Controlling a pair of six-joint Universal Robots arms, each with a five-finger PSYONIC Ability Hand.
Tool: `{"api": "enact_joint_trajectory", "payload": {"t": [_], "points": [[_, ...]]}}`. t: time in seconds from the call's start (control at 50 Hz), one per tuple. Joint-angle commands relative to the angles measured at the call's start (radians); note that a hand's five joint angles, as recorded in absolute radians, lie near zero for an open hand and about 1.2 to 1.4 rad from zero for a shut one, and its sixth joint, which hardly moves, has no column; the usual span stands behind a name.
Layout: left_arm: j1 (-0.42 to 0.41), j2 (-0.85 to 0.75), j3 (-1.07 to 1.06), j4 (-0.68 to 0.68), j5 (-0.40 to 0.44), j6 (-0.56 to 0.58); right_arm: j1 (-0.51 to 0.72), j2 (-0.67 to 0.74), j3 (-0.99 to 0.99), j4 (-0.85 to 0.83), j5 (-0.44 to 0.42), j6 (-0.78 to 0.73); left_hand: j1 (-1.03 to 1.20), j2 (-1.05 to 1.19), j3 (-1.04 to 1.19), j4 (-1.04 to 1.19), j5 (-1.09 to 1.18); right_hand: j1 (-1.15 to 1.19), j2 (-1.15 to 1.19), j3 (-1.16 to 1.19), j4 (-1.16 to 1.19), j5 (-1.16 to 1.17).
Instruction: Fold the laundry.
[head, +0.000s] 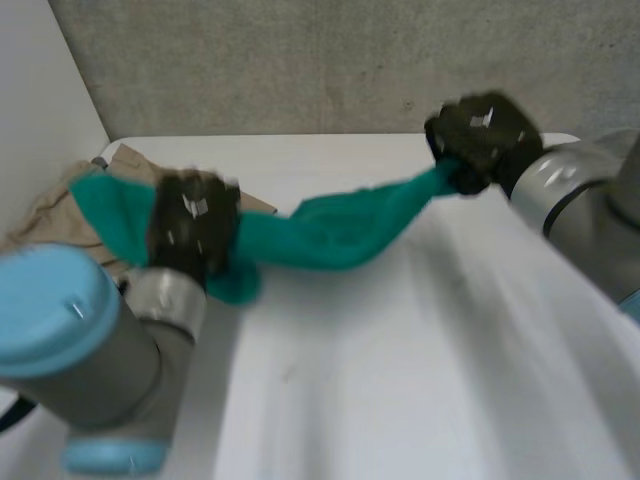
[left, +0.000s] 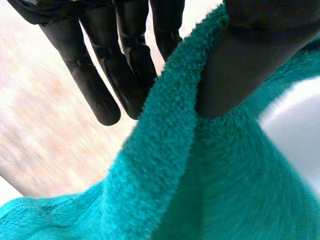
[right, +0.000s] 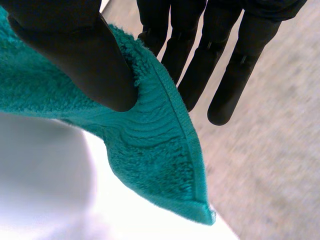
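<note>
A teal terry towel (head: 340, 230) hangs stretched above the white table (head: 400, 380) between both hands. My left hand (head: 192, 225) pinches one end at the left; in the left wrist view its thumb (left: 245, 60) presses the towel (left: 190, 190) against the straight fingers (left: 107, 80). My right hand (head: 482, 138) holds the other end, raised at the back right. In the right wrist view its thumb (right: 80, 55) clamps the towel's hemmed corner (right: 165, 165) against the fingers (right: 225, 70). The towel sags and twists in the middle.
A beige garment (head: 60, 205) lies crumpled at the table's back left corner, partly under the towel's left end. A grey concrete wall (head: 300, 60) stands behind the table. The white tabletop spreads toward the front and right.
</note>
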Motion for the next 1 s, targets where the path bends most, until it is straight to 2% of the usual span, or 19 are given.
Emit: {"api": "enact_joint_trajectory", "payload": {"t": [0.02,0.08,0.12,0.22,0.24,0.3,0.32,0.38,0.4,0.48,0.52,0.6,0.7,0.74,0.86,1.0], "points": [[-0.129,-0.065,-0.057,-0.12,-0.165,-0.01,0.022,0.106,0.119,-0.072,0.111,-0.146,-0.514,-0.558,-0.554,-0.559,-0.51,0.26,0.219,0.209,0.199,0.23],[-0.124,-0.024,-0.014,-0.248,-0.158,-0.01,0.015,0.115,0.132,-0.074,0.147,-0.197,-0.909,-0.953,-0.95,-0.954,-0.905,0.26,0.219,0.209,0.199,0.23],[-0.109,0.019,0.012,-0.309,-0.144,-0.012,0.012,0.115,0.141,-0.075,0.154,-0.213,-0.967,-1.011,-1.008,-1.012,-0.963,0.26,0.219,0.209,0.199,0.23],[0.024,0.113,0.095,-0.444,-0.043,-0.024,0.007,0.08,0.179,-0.084,0.15,-0.222,-0.967,-1.011,-1.008,-1.012,-0.963,0.26,0.219,0.209,0.199,0.23],[0.085,0.125,0.121,-0.48,0.014,-0.032,0.005,0.063,0.193,-0.086,0.141,-0.223,-0.967,-1.011,-1.008,-1.012,-0.963,0.26,0.219,0.209,0.199,0.23],[0.169,0.119,0.162,-0.546,0.111,-0.046,0.001,0.038,0.213,-0.088,0.125,-0.22,-0.967,-1.011,-1.008,-1.012,-0.963,0.26,0.219,0.209,0.199,0.23],[0.216,0.102,0.19,-0.597,0.176,-0.053,-0.002,0.022,0.224,-0.088,0.113,-0.22,-0.954,-0.998,-0.995,-1.0,-0.951,0.26,0.219,0.209,0.199,0.23],[0.275,0.056,0.239,-0.68,0.264,-0.061,-0.01,0.0,0.236,-0.081,0.092,-0.219,-0.905,-0.949,-0.945,-0.95,-0.901,0.26,0.219,0.209,0.199,0.23],[0.307,0.02,0.271,-0.73,0.316,-0.065,-0.013,-0.014,0.241,-0.081,0.078,-0.214,-0.852,-0.896,-0.893,-0.897,-0.848,0.26,0.219,0.209,0.199,0.23],[0.362,-0.085,0.351,-0.824,0.395,-0.058,-0.022,-0.035,0.251,-0.074,0.059,-0.207,-0.702,-0.746,-0.743,-0.748,-0.699,0.26,0.219,0.209,0.199,0.23],[0.377,-0.125,0.377,-0.847,0.407,-0.053,-0.025,-0.04,0.254,-0.069,0.055,-0.203,-0.69,-0.734,-0.731,-0.735,-0.686,0.26,0.219,0.209,0.199,0.23],[0.397,-0.202,0.417,-0.852,0.422,-0.03,-0.03,-0.043,0.265,-0.06,0.045,-0.202,-0.719,-0.763,-0.76,-0.765,-0.715,0.26,0.219,0.209,0.199,0.23],[0.391,-0.258,0.417,-0.763,0.542,0.011,-0.03,-0.037,0.288,-0.061,0.042,-0.207,-0.76,-0.805,-0.801,-0.806,-0.757,0.26,0.219,0.209,0.199,0.23],[0.381,-0.266,0.417,-0.723,0.565,0.014,-0.03,-0.037,0.296,-0.065,0.042,-0.207,-0.763,-0.807,-0.804,-0.809,-0.76,0.26,0.219,0.209,0.199,0.23],[0.332,-0.326,0.435,-0.608,0.533,0.016,-0.031,-0.034,0.305,-0.068,0.042,-0.208,-0.743,-0.787,-0.784,-0.788,-0.739,0.26,0.219,0.209,0.199,0.23],[0.301,-0.399,0.478,-0.599,0.493,0.053,-0.035,-0.026,0.29,-0.069,0.042,-0.214,-0.705,-0.749,-0.746,-0.75,-0.701,0.26,0.219,0.209,0.199,0.23]]}}
